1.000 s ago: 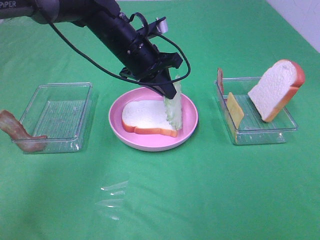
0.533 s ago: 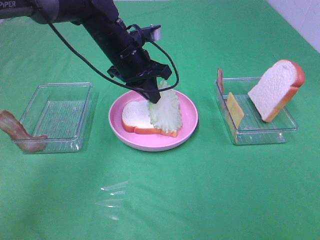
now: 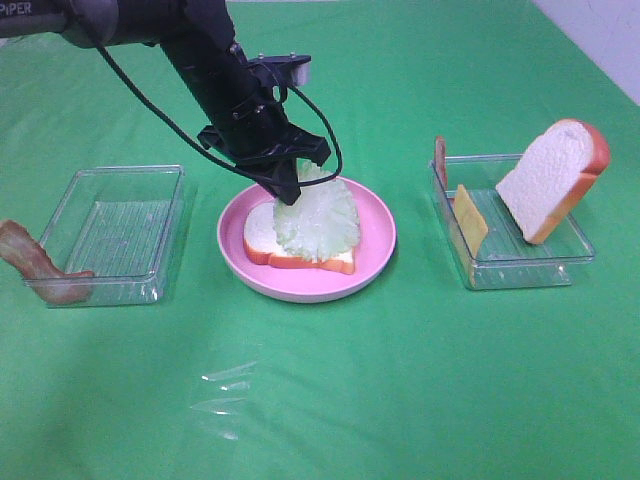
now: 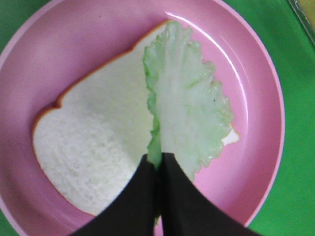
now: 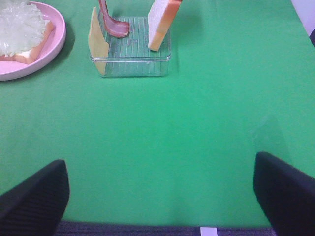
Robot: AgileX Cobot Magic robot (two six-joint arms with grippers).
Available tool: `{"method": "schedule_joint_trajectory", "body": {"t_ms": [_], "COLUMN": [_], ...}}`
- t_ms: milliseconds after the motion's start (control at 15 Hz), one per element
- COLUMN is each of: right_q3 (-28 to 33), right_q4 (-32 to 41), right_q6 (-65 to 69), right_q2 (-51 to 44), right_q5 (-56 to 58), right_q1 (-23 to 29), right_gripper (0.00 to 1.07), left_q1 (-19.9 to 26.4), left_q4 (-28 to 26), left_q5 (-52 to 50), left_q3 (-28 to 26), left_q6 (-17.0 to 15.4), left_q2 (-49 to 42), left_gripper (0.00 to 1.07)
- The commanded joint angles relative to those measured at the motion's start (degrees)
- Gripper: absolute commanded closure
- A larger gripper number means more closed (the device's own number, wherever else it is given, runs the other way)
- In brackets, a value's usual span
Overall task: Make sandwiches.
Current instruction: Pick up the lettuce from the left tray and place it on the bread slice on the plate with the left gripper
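A green cloth covers the whole table, with a pale wall at the 1 o'clock corner of the high view. A pink plate sits at the centre; one clear tray lies at its 9 o'clock and a second tray at its 3 o'clock. On the plate lies one bread slice, flat, as the sandwich base; one lettuce leaf drapes over its 3 o'clock half. The left gripper is pinched on the leaf's edge at 11 o'clock, probably so that the leaf can be laid out flat before letting go. One bacon strip hangs over the 8 o'clock corner of the 9 o'clock tray, half outside. In the other tray a second bread slice leans upright on the 3 o'clock wall; one cheese slice stands at the 9 o'clock wall, inside or outside I cannot tell; a second bacon strip pokes up at 11 o'clock. These stand on edge, which should make them easy to pinch.

From the left wrist, the black jaws are clamped together on the leaf's stem end; the leaf fans away over bread and plate.

From the right wrist, the right gripper hangs over bare cloth, jaws spread wide, grasping nothing, well apart from its tray; presumably it waits its turn.

Counted: two bread slices, two bacon strips, one leaf, one cheese slice, two trays, one plate.
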Motion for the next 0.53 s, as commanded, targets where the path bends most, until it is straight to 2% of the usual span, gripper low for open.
{"method": "schedule_joint_trajectory", "body": {"t_ms": [67, 267, 333, 400, 533], "right_q3": [-0.17, -0.17, -0.17, -0.17, -0.17], "right_q4": [0.06, 0.06, 0.06, 0.06, 0.06], "right_q6": [-0.52, -0.52, -0.52, -0.52, -0.52], "right_q2": [-1.55, -1.55, -1.55, -1.55, -1.55], "right_q5": [-0.4, -0.4, -0.4, -0.4, -0.4], "right_q1": [0.0, 0.0, 0.0, 0.0, 0.0], "right_gripper": [0.08, 0.08, 0.08, 0.08, 0.08], "left_q1": [-0.17, -0.17, -0.17, -0.17, -0.29], "left_q4": [1.83, 2.58, 2.69, 4.13, 8.19], "left_q5": [-0.34, -0.34, -0.46, -1.43, -1.26], "left_q3": [0.29, 0.29, 0.29, 0.29, 0.11], "left_q6": [-2.01, -2.46, -2.46, -4.64, -10.26], "left_q2": [-0.29, -0.29, -0.29, -0.34, -1.2], "left_gripper": [1.07, 1.02, 0.93, 0.61, 0.1]}}
